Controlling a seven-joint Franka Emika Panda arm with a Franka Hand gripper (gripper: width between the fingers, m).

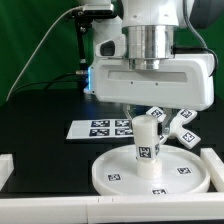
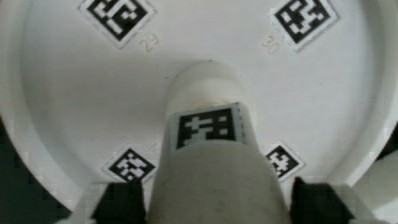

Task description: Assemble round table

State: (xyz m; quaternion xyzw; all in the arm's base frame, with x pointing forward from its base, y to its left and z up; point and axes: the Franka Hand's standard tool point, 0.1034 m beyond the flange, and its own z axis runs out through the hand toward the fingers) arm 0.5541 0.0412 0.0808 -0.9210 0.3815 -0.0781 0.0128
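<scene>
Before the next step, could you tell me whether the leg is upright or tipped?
Upright: the leg stands vertically at the centre of the round disc.

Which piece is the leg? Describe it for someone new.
Find the large white round disc at the near side of the black table. Upright at its centre, under the gripper, stands the leg, a short white cylinder. It alone stands on the disc; the tagged cross-shaped base stands beyond the disc's rim.
</scene>
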